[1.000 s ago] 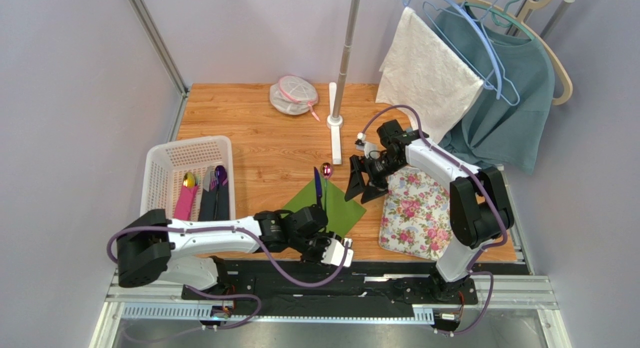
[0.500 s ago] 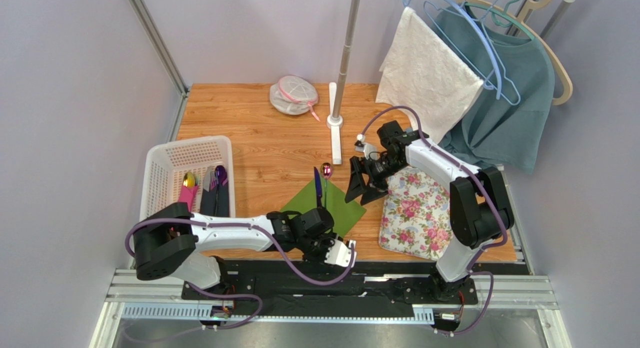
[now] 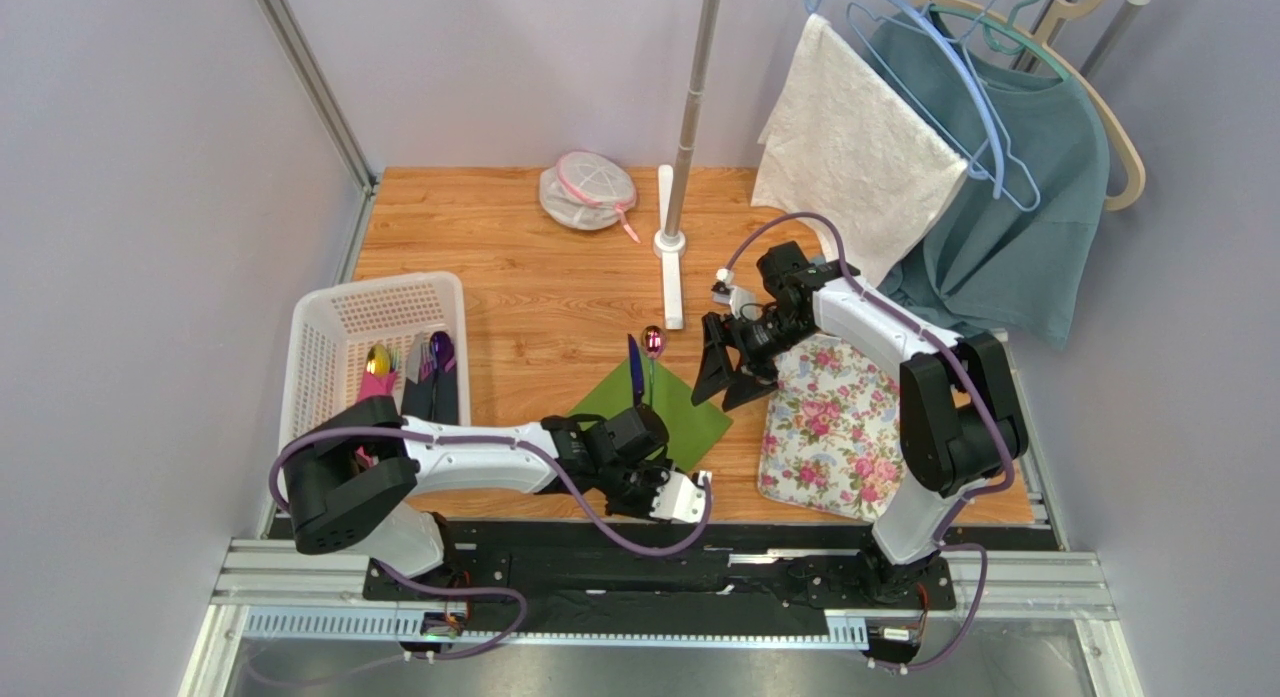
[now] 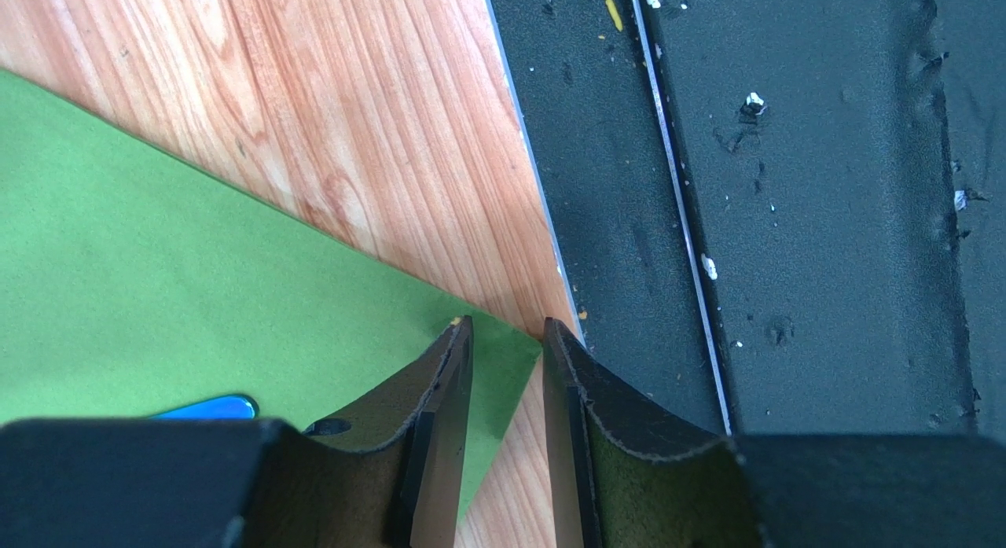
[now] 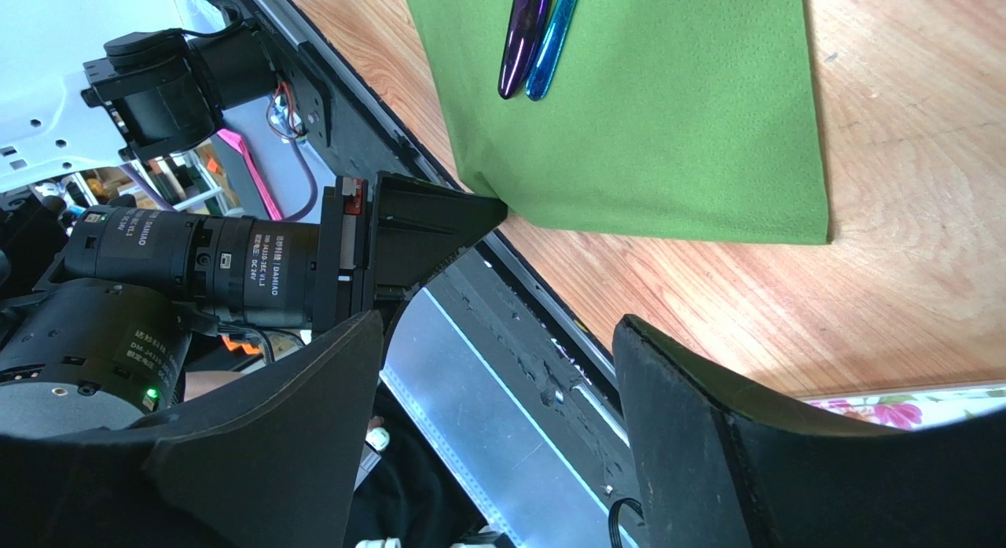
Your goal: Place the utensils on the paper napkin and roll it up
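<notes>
My left gripper (image 4: 508, 336) straddles the near corner of the napkin (image 4: 177, 277), fingers slightly apart. It looks like flimsy paper, so I'd pinch there gently. The right gripper (image 5: 496, 336) gapes empty.

A light-brown wooden table (image 3: 511, 262), with a black strip (image 3: 781, 535) along its near edge, carries a thin green square paper napkin (image 3: 684, 412) at the front middle. A flower-printed rectangular mat (image 3: 827, 427) lies near the napkin's right. A white perforated plastic basket (image 3: 323, 352) stands at the left. At the back are a round grey-and-pink mesh pouch (image 3: 586, 187) and a white stand base (image 3: 670, 277).

The left pincer (image 4: 505, 336) hides most of the blue utensil (image 4: 210, 407).
</notes>
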Motion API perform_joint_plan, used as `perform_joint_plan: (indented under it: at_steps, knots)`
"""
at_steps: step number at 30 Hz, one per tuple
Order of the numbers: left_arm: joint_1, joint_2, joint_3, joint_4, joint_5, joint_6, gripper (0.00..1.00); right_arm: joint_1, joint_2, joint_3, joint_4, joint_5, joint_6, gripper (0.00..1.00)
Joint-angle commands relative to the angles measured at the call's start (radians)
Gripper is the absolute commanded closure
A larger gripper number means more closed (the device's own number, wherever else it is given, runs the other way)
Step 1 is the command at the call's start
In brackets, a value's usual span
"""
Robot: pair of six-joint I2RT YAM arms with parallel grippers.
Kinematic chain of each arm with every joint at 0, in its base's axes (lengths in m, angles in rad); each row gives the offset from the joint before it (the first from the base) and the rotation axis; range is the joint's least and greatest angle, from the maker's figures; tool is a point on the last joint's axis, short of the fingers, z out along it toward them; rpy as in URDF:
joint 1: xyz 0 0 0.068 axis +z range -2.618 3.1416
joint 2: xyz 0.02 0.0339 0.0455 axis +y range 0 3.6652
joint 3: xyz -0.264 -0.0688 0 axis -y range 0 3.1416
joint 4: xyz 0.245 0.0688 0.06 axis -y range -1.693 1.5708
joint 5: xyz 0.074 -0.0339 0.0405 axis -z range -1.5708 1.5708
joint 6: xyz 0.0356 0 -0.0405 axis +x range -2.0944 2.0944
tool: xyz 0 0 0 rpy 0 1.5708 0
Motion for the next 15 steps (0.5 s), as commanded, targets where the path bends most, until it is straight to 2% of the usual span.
perform_joint_plan:
  at_steps: [1,7,15]
  knots:
    - [0.005,0.015,0.045,-0.026,0.036,0.041,0.63,-0.014,0.010,0.025,-0.010,-0.025,-0.021,0.25]
    - [0.005,0.018,0.091,-0.095,0.046,0.043,0.80,-0.016,0.017,0.028,-0.010,-0.028,-0.018,0.26]
    - [0.012,-0.056,0.144,-0.158,0.098,0.000,1.00,-0.016,0.029,0.030,-0.004,-0.038,-0.012,0.27]
